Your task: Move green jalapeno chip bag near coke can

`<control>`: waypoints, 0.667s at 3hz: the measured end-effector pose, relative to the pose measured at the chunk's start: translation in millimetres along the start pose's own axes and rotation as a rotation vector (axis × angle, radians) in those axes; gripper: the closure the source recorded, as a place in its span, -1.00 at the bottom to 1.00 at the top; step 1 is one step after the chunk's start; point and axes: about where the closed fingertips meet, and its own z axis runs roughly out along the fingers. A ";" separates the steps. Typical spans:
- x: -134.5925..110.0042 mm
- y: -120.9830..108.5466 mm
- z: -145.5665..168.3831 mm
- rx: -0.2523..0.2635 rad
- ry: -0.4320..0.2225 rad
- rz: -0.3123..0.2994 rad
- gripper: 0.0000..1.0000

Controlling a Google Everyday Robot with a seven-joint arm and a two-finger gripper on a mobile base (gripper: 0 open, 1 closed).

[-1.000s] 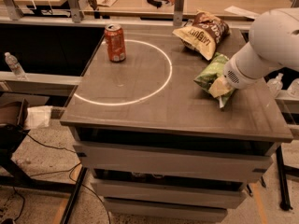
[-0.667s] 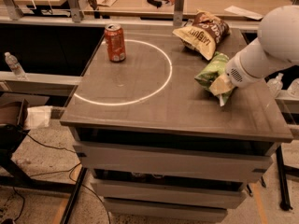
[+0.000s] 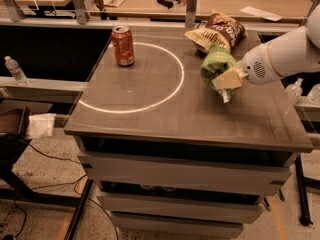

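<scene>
right of centre, the gripper (image 3: 224, 78) has its fingers clenched on the green bag (image 3: 215, 63), just in front of the brown bag (image 3: 217, 30). the can (image 3: 123, 45) stands well apart, upper left on the counter (image 3: 200, 119).

The arm (image 3: 292, 51) is seen as smooth, rounded and white, ringed by a thin orange band, with a dotted grille (image 3: 259, 70); its cream gripper (image 3: 227, 79) is closed on the green jalapeno chip bag (image 3: 215, 61).

The grey-brown table (image 3: 165, 119) carries a white circle (image 3: 177, 91) on its left half. A red can (image 3: 123, 45) stands upright at the circle's far-left rim. A brown chip bag (image 3: 217, 31) lies at the far right. Just nearer, the gripper (image 3: 229, 79) clamps the green chip bag (image 3: 215, 64).
</scene>
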 end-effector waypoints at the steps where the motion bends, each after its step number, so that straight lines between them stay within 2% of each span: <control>1: -25.5 23.5 6.0 -0.156 -0.149 0.026 1.00; 2: -45.8 41.9 16.3 -0.254 -0.233 0.040 1.00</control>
